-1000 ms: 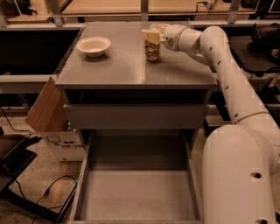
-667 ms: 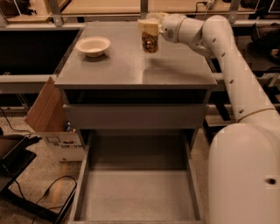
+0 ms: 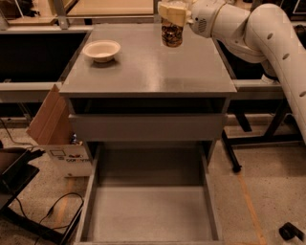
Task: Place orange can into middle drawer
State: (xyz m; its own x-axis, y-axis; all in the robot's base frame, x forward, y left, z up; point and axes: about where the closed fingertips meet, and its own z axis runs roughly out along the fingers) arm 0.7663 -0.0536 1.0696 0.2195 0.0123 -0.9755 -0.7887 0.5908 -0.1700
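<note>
My gripper (image 3: 172,13) is at the top centre of the camera view, over the back of the grey cabinet top (image 3: 148,72). It is shut on the orange can (image 3: 171,34), which hangs upright from its cream fingers (image 3: 168,13), lifted well above the cabinet top. The can's upper part is hidden by the fingers. The middle drawer (image 3: 149,213) is pulled wide open at the bottom of the view, with a bare flat grey floor and low side walls. It lies well below and in front of the can.
A cream bowl (image 3: 101,50) sits on the cabinet top at the left. A closed grey drawer front (image 3: 147,127) is just under the top. A cardboard box (image 3: 52,125) leans at the cabinet's left. Cables (image 3: 48,215) lie on the floor at the left.
The gripper has lifted the can off the cabinet top and carried it up and back. The bowl and drawer have not moved.
</note>
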